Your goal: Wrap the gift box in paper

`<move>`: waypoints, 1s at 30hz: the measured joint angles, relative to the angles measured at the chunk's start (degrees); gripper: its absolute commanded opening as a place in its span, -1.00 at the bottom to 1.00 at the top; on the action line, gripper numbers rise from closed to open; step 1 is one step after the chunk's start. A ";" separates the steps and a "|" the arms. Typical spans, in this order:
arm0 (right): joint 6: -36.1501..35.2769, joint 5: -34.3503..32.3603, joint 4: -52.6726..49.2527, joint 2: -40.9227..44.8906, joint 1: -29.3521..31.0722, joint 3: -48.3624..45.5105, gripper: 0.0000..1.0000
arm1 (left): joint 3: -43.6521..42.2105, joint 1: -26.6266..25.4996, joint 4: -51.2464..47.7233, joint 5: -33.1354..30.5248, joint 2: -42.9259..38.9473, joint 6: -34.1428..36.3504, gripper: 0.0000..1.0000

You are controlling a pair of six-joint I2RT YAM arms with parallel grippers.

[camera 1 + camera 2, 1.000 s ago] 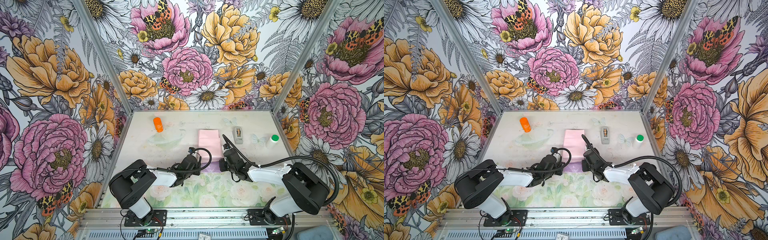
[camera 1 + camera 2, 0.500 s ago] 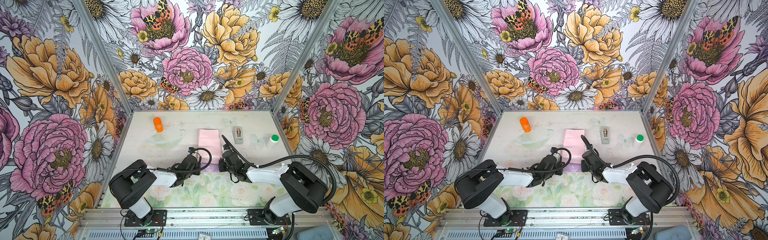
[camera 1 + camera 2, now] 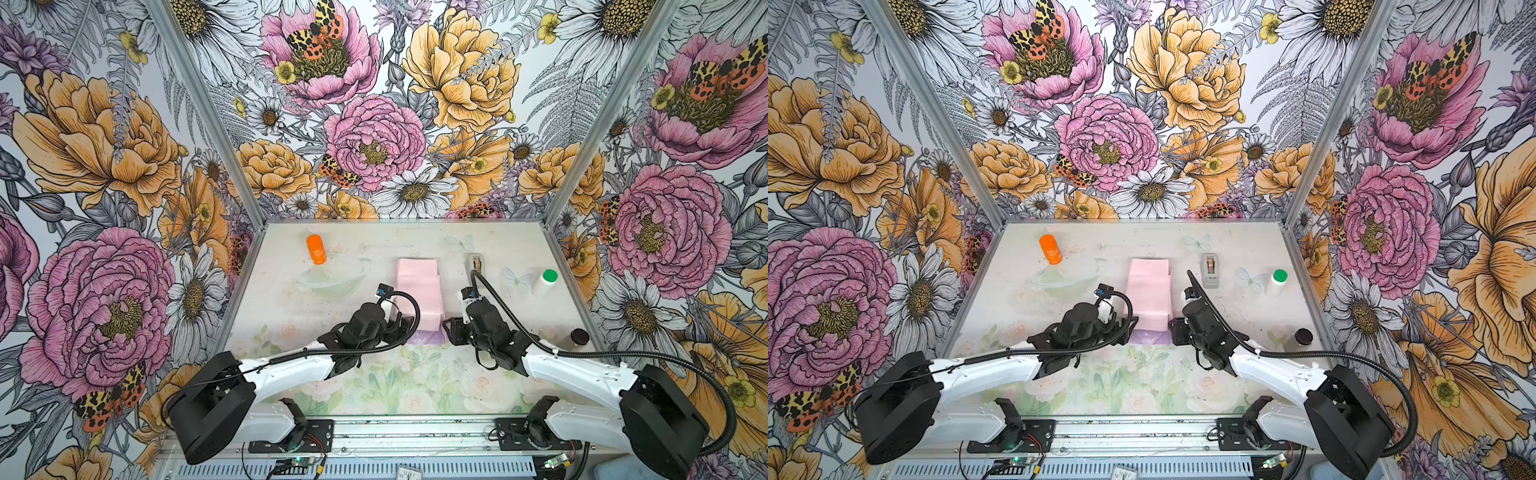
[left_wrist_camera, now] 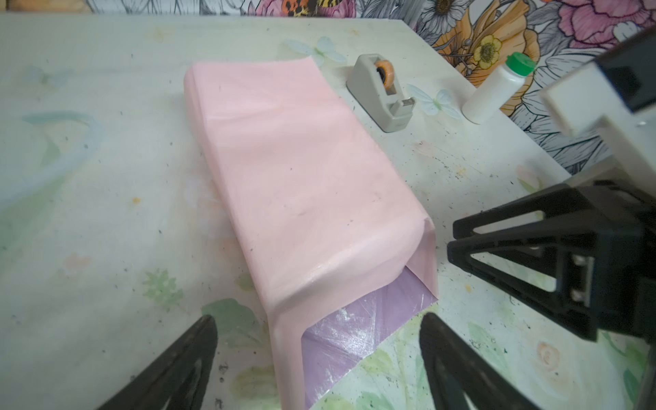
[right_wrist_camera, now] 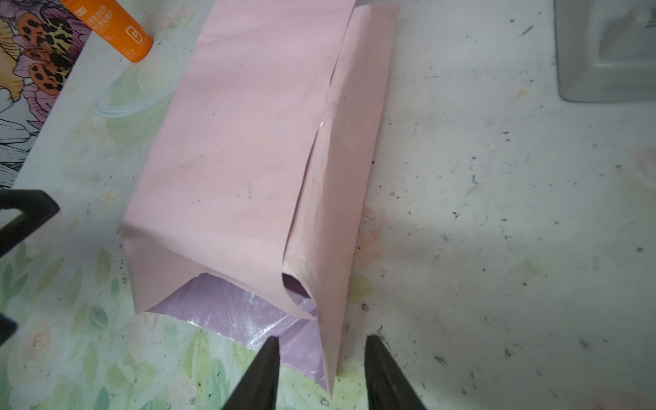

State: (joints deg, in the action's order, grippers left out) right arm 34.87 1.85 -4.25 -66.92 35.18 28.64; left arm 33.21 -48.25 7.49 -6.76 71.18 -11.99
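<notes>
The paper [image 3: 417,291] [image 3: 1148,291] lies folded into a long pale pink sleeve in mid-table, with its lilac side showing at the near open end [image 4: 355,337] [image 5: 227,316]. The gift box is hidden, and I cannot tell whether it is inside the sleeve. My left gripper [image 3: 405,326] [image 4: 319,324] stands wide open just before the near left corner, one finger on each side of the lilac flap, touching nothing. My right gripper [image 3: 449,330] [image 5: 322,340] is open at the near right corner. The sleeve's upright side fold hangs between its fingertips, unpinched.
An orange tube [image 3: 316,248] [image 5: 110,25] stands at the back left. A grey tape dispenser [image 3: 477,264] [image 4: 381,90] and a white bottle with a green cap [image 3: 545,281] [image 4: 497,92] stand to the right of the paper. A dark-capped jar [image 3: 575,337] sits by the right wall.
Both grippers have opened, the left one widely, and the paper's near end is let go. The arms have risen, the left one more.
</notes>
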 measured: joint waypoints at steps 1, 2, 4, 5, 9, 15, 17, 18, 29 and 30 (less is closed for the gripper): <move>0.02 1.88 -0.15 0.46 -1.16 0.00 -0.17 | 1.18 0.31 -1.68 1.29 -0.85 3.34 0.87; 0.04 3.43 -0.28 0.76 -2.12 0.00 -0.16 | 2.32 0.70 -3.26 2.60 -1.38 6.78 0.89; 0.07 6.69 -0.52 1.40 -4.28 0.00 -0.15 | 5.25 2.21 -6.88 5.70 -1.36 14.23 0.91; 0.09 7.69 -0.66 1.62 -5.11 0.00 -0.15 | 6.73 3.13 -8.85 7.15 -0.92 17.57 0.90; 0.79 11.56 -0.76 1.97 -9.07 0.00 -0.16 | 14.93 6.29 -16.00 11.63 4.20 28.79 0.85; 2.45 13.90 -0.74 1.95 -12.57 -0.15 -0.16 | 22.18 4.98 -21.94 15.06 12.00 44.41 0.86; 2.91 14.58 -0.63 1.88 -13.18 -0.44 -0.16 | 23.47 4.35 -23.28 15.65 13.90 48.15 0.85; 3.21 14.88 -0.46 1.77 -13.46 -0.63 -0.16 | 24.37 4.15 -24.04 15.85 15.02 49.81 0.85; 4.79 17.16 2.27 -1.46 -13.79 -1.18 -0.16 | 31.85 4.17 -24.79 15.17 25.33 57.53 0.76; 4.81 17.31 2.58 -1.84 -13.79 -1.18 -0.16 | 31.85 4.17 -24.81 15.15 25.77 57.72 0.74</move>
State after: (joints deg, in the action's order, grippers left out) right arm 39.68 19.16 -1.67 -68.75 21.39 27.46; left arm 65.06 -44.07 -17.32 8.38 96.95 45.74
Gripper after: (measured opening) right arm 0.420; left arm 0.884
